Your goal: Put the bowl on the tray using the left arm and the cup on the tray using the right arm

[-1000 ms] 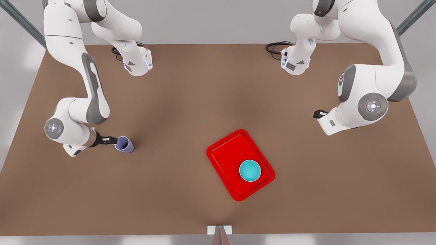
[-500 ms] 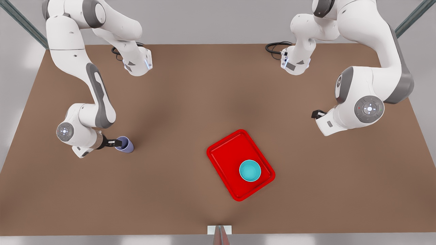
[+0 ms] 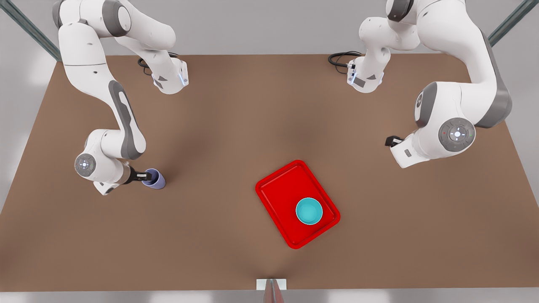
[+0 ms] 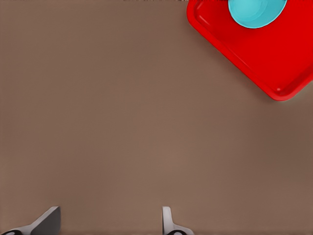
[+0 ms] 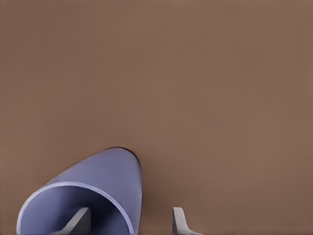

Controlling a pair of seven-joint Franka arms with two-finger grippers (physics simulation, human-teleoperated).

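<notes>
The lavender cup (image 3: 155, 179) stands on the table at the front view's left. My right gripper (image 3: 143, 176) is at its rim and open. In the right wrist view one finger sits inside the cup (image 5: 98, 186) and the other outside, so the right gripper (image 5: 131, 221) straddles the near wall. The turquoise bowl (image 3: 309, 211) rests inside the red tray (image 3: 282, 189) near the front middle. My left gripper (image 3: 389, 141) hangs open over bare table at the front view's right, apart from the tray (image 4: 254, 54) and bowl (image 4: 257, 11), with nothing in the left gripper (image 4: 107, 220).
Both arm bases stand at the table's far edge, with a black cable (image 3: 341, 58) coiled by each. A small white bracket (image 3: 271, 284) sits at the near edge. Brown table (image 3: 236, 126) stretches between the cup and the tray.
My right arm has pushed toward the cup, sliding its fingers over the rim. The left arm shifted slightly early on, then held still. Cup, bowl and tray have not moved.
</notes>
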